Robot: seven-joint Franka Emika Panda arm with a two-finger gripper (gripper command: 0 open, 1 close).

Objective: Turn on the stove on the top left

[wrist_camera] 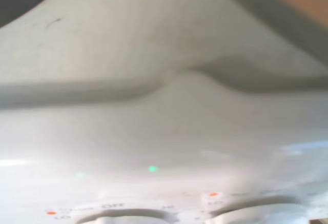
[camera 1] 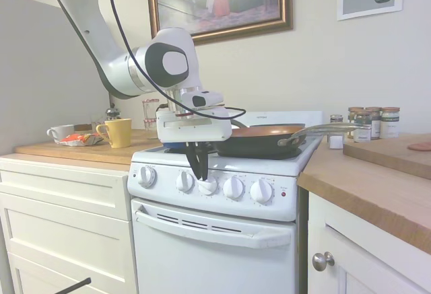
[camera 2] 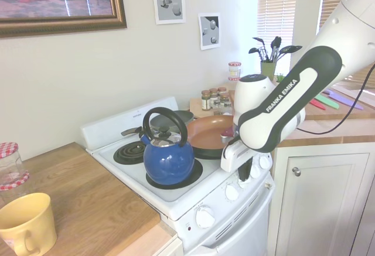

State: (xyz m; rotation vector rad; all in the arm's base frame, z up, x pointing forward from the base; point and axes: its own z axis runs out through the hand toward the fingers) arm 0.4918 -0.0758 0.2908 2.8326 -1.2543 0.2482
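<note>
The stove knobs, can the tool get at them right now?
Probably yes: the tool already hangs at the knobs on the stove front panel, nothing between them. The pan sits above, clear.

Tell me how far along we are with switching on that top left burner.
Done: the arm has reached the stove's front panel, and the pincer hangs in front of the knob row, between the second and third knobs from the left in the first exterior view. In hand: lining up on a knob; no firm grasp is visible. Left: gripping and turning the right knob. Whether the red light is lit, I cannot tell.
</note>
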